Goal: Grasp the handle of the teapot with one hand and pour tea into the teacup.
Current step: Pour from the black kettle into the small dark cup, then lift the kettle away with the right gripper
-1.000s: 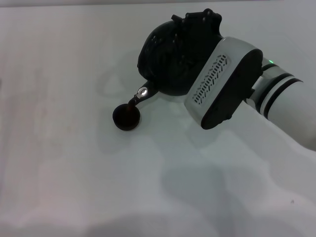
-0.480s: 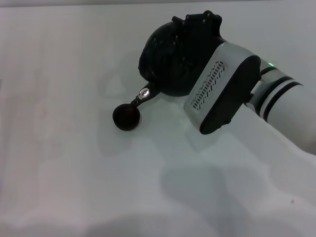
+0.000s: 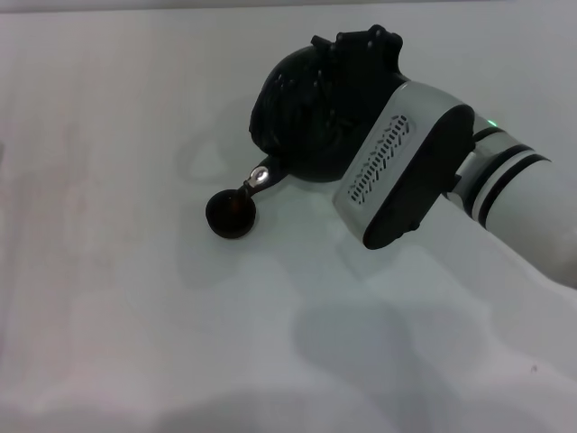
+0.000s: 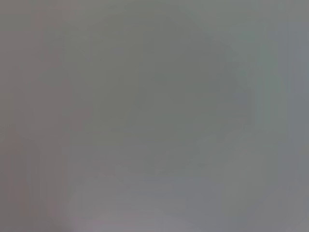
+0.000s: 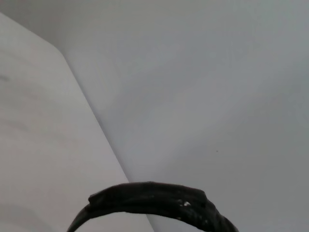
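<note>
Black teapot [image 3: 302,117] tipped toward the robot's left over the white counter [image 3: 126,307], spout [image 3: 260,176] with its silvery spot angled down, tip just above the rim of the small dark teacup [image 3: 230,214]. Teacup upright on the counter, below and left of the pot. Right pincer [image 3: 365,54] at the pot's top by the handle [image 5: 154,200]; fingers clamped on the pot. Left wrist view only a grey blur.

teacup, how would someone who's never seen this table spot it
Find the big black teapot held up by the right arm. Follow its short spout down to the white table; the teacup sits right under the tip. It's tiny, round, dark and handleless.
</note>
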`<action>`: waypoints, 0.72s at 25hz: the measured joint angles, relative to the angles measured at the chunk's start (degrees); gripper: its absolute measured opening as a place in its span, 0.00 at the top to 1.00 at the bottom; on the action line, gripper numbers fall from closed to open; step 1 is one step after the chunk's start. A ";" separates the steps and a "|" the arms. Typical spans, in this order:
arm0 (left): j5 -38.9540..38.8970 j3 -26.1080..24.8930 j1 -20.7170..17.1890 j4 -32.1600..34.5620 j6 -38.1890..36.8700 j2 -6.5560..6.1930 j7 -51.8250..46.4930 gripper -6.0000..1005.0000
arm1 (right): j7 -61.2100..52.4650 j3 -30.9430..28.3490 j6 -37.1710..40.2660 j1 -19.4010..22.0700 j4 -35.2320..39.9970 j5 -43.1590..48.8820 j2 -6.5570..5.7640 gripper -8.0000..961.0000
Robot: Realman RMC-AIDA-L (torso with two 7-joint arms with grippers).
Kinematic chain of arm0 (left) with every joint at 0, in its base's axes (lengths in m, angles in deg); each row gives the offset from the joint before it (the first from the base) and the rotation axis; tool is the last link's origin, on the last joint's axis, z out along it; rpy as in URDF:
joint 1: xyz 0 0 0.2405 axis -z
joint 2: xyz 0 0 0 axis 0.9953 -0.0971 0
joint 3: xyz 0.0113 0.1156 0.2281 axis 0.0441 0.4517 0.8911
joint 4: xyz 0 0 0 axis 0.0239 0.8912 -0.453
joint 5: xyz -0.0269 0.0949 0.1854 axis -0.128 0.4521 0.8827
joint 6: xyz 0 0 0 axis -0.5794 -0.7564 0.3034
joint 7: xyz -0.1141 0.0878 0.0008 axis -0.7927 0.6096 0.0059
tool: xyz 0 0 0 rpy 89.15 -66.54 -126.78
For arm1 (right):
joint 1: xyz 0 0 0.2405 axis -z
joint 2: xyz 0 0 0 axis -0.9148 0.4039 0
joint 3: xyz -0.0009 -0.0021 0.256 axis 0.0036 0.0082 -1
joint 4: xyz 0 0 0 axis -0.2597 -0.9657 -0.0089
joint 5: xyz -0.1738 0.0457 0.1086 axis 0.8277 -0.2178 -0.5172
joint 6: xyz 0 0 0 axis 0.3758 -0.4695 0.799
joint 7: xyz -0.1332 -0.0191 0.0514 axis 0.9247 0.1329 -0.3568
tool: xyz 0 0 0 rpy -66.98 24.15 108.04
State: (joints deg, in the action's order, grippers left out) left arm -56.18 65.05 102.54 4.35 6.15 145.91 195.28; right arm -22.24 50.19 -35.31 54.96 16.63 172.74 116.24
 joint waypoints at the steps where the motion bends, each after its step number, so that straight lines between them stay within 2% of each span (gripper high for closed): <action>1: 0.02 0.02 0.07 0.00 0.02 0.00 0.00 0.14 | -0.06 0.04 0.02 0.08 0.16 -0.42 0.02 0.87; 18: 0.11 -0.01 0.71 0.00 -0.10 -0.09 0.01 0.14 | -0.25 -1.60 2.46 1.46 3.59 -11.63 -0.29 0.84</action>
State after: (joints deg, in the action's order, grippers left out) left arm -56.07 65.04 103.25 4.34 6.06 145.82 195.30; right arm -22.50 48.59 -32.85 56.42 20.22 161.11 115.95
